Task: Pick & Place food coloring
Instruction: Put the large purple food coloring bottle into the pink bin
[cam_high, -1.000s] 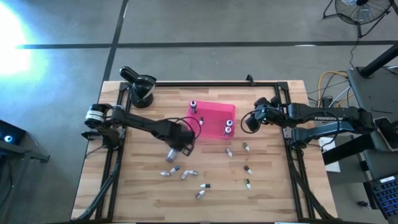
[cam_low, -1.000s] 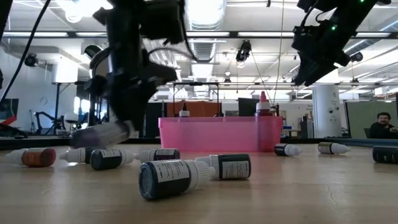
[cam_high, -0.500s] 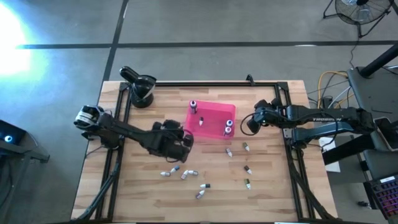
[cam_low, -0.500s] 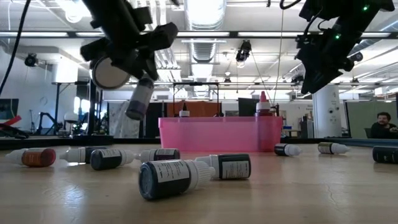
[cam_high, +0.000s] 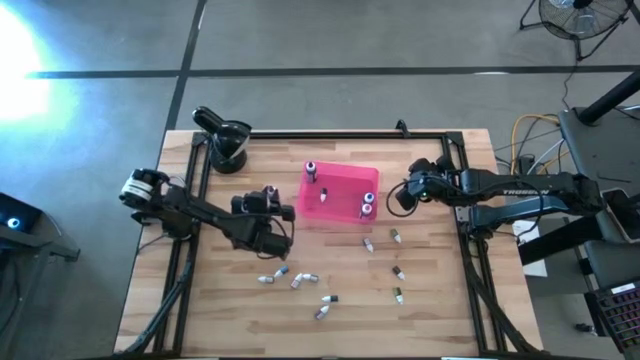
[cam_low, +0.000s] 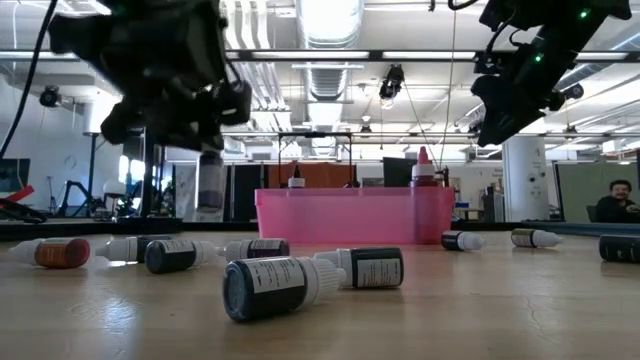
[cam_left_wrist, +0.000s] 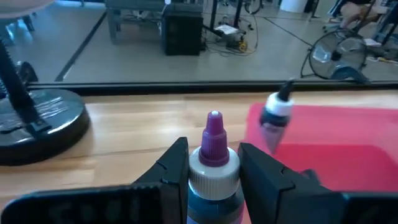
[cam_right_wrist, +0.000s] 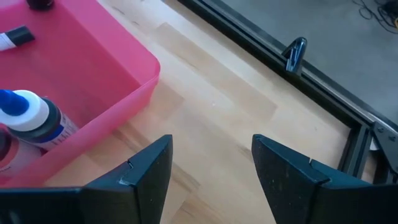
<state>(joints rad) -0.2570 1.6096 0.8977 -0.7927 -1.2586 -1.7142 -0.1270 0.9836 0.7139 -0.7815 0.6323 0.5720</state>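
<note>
My left gripper (cam_high: 272, 202) hangs above the table just left of the pink tray (cam_high: 345, 180) and is shut on a small dropper bottle (cam_left_wrist: 213, 177) with a purple cap. The low view shows that bottle (cam_low: 209, 185) upright in the air. Three bottles stand in the tray, among them a blue-capped one (cam_right_wrist: 28, 118). Several more bottles lie on their sides on the wood, such as a dark one (cam_low: 270, 288). My right gripper (cam_right_wrist: 211, 165) hovers open over the table beside the tray's right wall, touching nothing. My left gripper pinches the bottle between its two fingers at the white collar (cam_left_wrist: 213, 167) just under the purple cap. The fingers (cam_left_wrist: 177, 158) lie about level and point toward the table's far edge. The bottle stands upright, lifted clear of the table, its body below the fingers.
A black round stand base (cam_high: 227, 150) sits at the far left corner, and a dark rail (cam_right_wrist: 323, 81) runs along the table's edge. Loose bottles are scattered in front of the tray (cam_high: 300, 281) and toward the right (cam_high: 398, 272). Bare wood shows at the near left.
My left gripper has risen from the table with the bottle and moved toward the far and left edges. It has turned at the wrist, so the bottle went from lying almost flat, through tilted, to upright and clear of the wood. The right arm has stayed put.
</note>
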